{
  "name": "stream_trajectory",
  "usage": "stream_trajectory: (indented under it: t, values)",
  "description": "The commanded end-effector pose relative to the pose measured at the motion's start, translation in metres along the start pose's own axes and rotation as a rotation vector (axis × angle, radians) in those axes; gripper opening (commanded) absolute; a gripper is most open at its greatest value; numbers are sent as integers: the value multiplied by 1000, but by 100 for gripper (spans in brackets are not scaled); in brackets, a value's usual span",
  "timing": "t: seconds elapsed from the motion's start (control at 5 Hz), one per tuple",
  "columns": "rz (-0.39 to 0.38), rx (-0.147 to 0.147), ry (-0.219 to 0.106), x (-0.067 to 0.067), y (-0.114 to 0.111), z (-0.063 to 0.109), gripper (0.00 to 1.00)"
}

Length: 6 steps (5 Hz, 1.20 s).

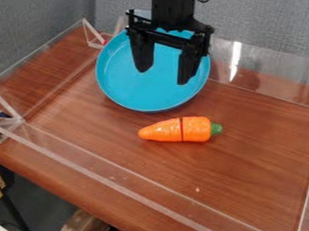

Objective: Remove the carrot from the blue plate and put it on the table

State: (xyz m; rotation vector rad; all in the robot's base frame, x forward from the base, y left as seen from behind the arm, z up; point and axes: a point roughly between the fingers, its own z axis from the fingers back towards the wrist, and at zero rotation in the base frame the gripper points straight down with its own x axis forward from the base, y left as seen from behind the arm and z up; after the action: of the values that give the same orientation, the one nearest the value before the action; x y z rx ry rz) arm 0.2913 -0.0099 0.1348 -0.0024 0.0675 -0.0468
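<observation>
So the jaws on the gripper (166, 63) are spread wide apart with nothing between them, two black fingers (142, 53) hanging straight down over the blue plate (123, 82). The tips sit above the plate, one toward its middle and the other near its right rim. Can't tell if they touch the plate surface or just hover over it. The black arm goes straight up out of the top of the shot.

The plate itself has nothing lying in it, just that bright turquoise dish with the raised rim sitting toward the back of the desk (81, 101).

The carrot (180, 131) is off the plate, lying flat on the desk just in front of the plate's near edge and a bit to the right, close to it but not touching. Its long axis runs pretty much left to right across the view, tilted only slightly. The green stub end points right, the rounded orange tip points left. You can see the seam around its middle.

Around all that, the low clear acrylic walls (41, 56) border the reddish wood-grain desk on all sides. Nothing else sits near the carrot, bare wood all around it. Behind everything is a grey fabric backdrop (40, 21). Bottom left, past the front wall, there's some floor clutter I can't make out.
</observation>
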Motion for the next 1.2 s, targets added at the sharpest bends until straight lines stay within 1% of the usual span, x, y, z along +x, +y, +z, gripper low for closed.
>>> stream_trajectory:
  t: [0.0, 0.2, 0.4, 0.6, 0.8, 1.0]
  values:
    - [-176, 10, -50, 3, -6, 8, 100]
    - [-367, 18, -22, 1, -14, -7, 100]
    - [-528, 21, -3, 0, -23, -30, 100]
    - [-636, 9, 25, -1, -33, -53, 100]
    - [-682, -14, 49, 3, -36, -74, 100]
    - [-707, -37, 74, 7, -35, -91, 100]
